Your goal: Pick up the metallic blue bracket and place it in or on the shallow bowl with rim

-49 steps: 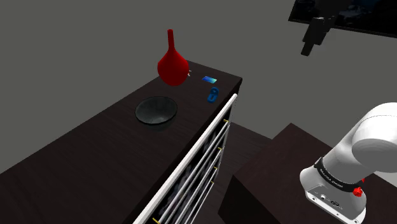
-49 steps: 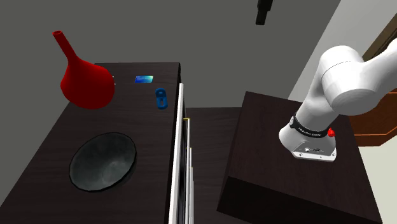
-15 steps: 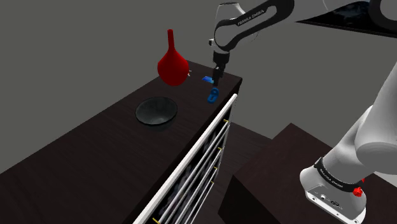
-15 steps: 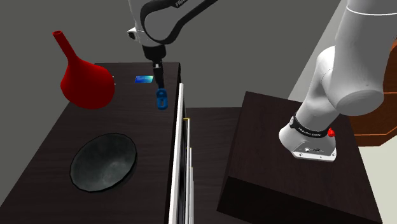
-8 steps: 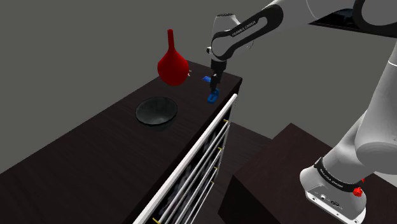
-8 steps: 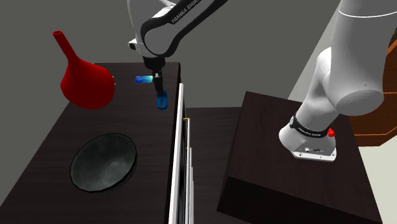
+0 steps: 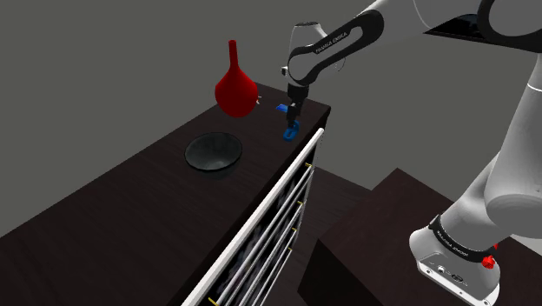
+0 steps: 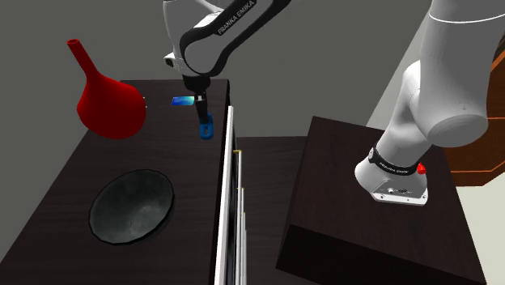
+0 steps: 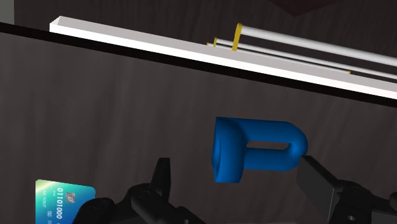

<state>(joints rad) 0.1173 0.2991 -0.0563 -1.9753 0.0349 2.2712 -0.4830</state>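
Note:
The blue bracket [image 7: 290, 133] [image 8: 205, 128] lies on the dark cabinet top [image 7: 130, 200] near its front edge, close to the far corner. My gripper [image 7: 292, 120] [image 8: 201, 112] points down right over it. In the wrist view the bracket [image 9: 254, 149] sits between the fingers [image 9: 163, 179], which stand apart; a gap shows on one side, so nothing is clasped. My gripper [image 9: 240, 181] is open. The dark shallow bowl [image 7: 213, 152] [image 8: 131, 205] rests further along the top, well away from the bracket.
A red long-necked vase [image 7: 235, 87] [image 8: 109, 101] stands behind the bracket. A small blue-green card [image 8: 183, 100] [image 9: 63, 198] lies beside the gripper. A white rail [image 7: 261, 217] [image 9: 210, 54] runs along the cabinet's front edge. The dark stand [image 7: 391, 235] holds the arm's base.
The arm swung in from off the cabinet to above the bracket, then sank; over the last half second the gripper came down a little around the bracket. Bracket, bowl and vase stayed put.

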